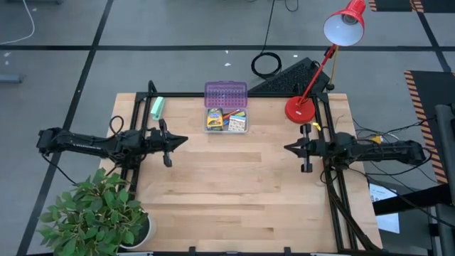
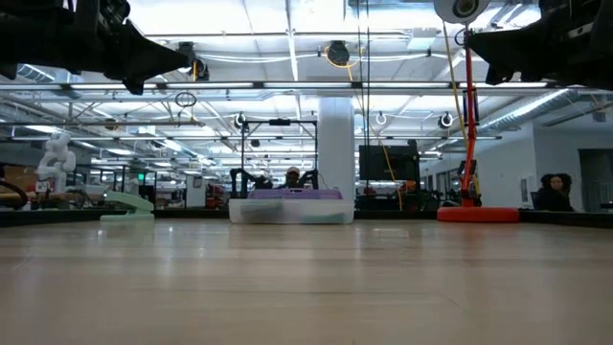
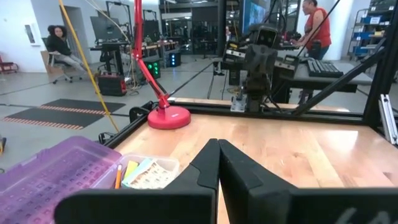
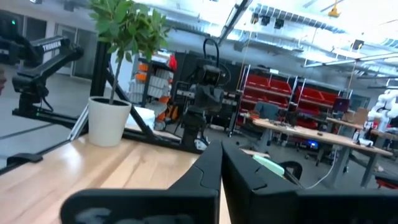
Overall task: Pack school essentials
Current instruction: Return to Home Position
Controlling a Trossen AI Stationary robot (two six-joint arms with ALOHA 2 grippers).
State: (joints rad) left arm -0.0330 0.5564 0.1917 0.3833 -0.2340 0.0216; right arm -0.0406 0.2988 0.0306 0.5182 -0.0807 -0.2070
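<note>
Wooden butcher-block table (image 1: pixel 234 192), seen from above: take the clear box (image 1: pixel 227 119) as your landmark. Its purple lid (image 1: pixel 226 93) is swung open on the far side, and inside you can see the yellow-green crayon box (image 1: pixel 212 119) beside a cluster of coloured pens and a small yellow piece (image 1: pixel 232 125). The mint-green stapler (image 1: pixel 157 107) lies left of the box, near the table's edge. The red desk lamp (image 1: pixel 301 108) stands right of the box. Your left gripper (image 1: pixel 183 140) hangs left of the box and nearer than it; your right gripper (image 1: pixel 288 147) mirrors it on the right. Both sets of fingers are drawn to a point and hold nothing. A potted plant (image 1: pixel 92 213) sits well nearer than the box, at the table's left corner.

Low view: the box (image 2: pixel 290 207) rests on the far part of the table, the stapler (image 2: pixel 127 203) to its left and the lamp base (image 2: pixel 477 214) to its right. Both arms stay above the tabletop.

Left wrist view: your left gripper's fingers (image 3: pixel 239 177) are pressed together, empty, with the open box (image 3: pixel 140 174) just beside them and the lamp base (image 3: pixel 168 116) beyond.

Right wrist view: your right gripper's fingers (image 4: pixel 239 183) are likewise closed and empty; the stapler (image 4: pixel 268 165) shows past them, the plant pot (image 4: pixel 109 121) farther off.
</note>
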